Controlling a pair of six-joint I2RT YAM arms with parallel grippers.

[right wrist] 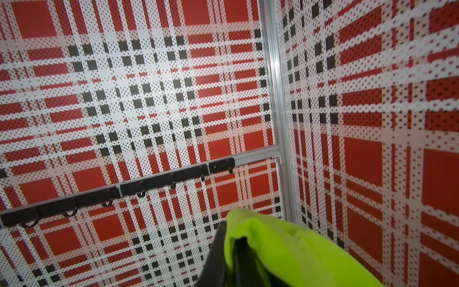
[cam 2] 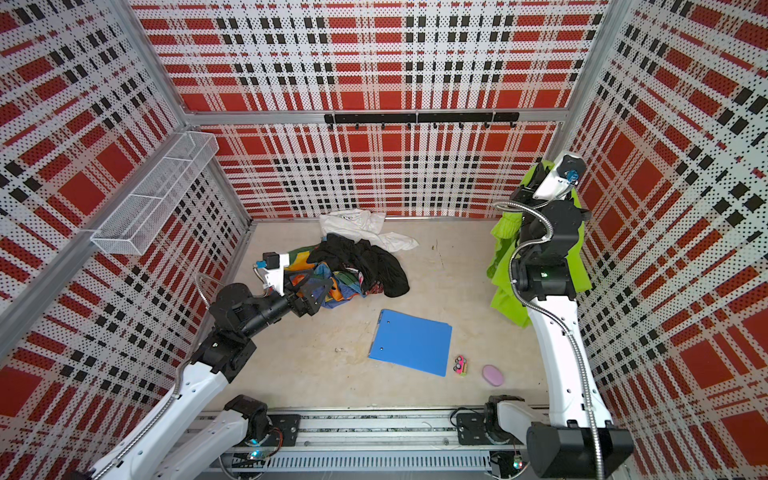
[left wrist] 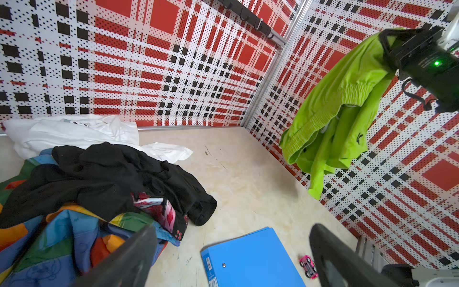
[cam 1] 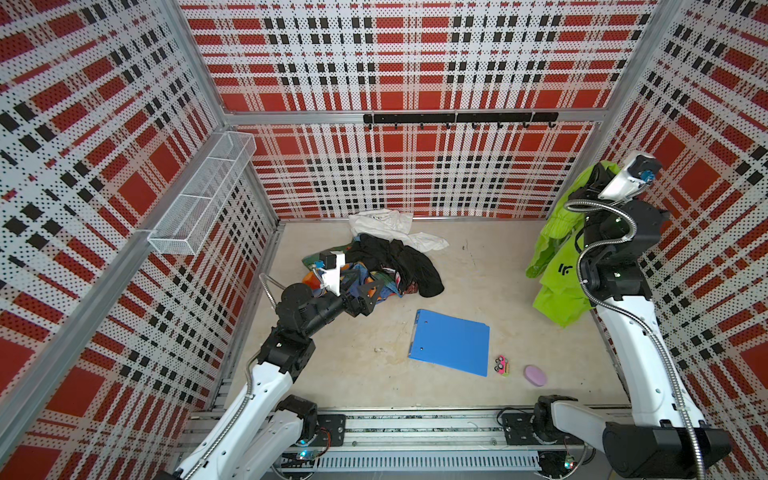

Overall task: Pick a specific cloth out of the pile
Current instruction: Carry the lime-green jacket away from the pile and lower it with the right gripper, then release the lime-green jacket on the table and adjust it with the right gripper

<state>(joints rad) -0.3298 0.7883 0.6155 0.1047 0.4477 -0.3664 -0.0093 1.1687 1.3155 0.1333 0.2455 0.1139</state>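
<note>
Lime-green ribbed-hem fabric garment (cam 1: 555, 303) is being dangled high at the far right, clamped in the right gripper (left wrist: 385, 39), well apart from the heap of mixed fabrics (cam 1: 390, 266); left gripper (left wrist: 233, 231) is being held there, jaws spread wide.

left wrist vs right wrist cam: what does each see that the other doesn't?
Only left wrist: the pile on the table, the blue folder, the pink toy car, the open left pincer, and the whole cloth hanging from the raised right arm.
Only right wrist: a close-up of a fold of the cloth lying over the right pincer, which is shut on it. It shows nothing of the table.
Both: the lime-green cloth, the hook rail, the plaid walls.
</note>
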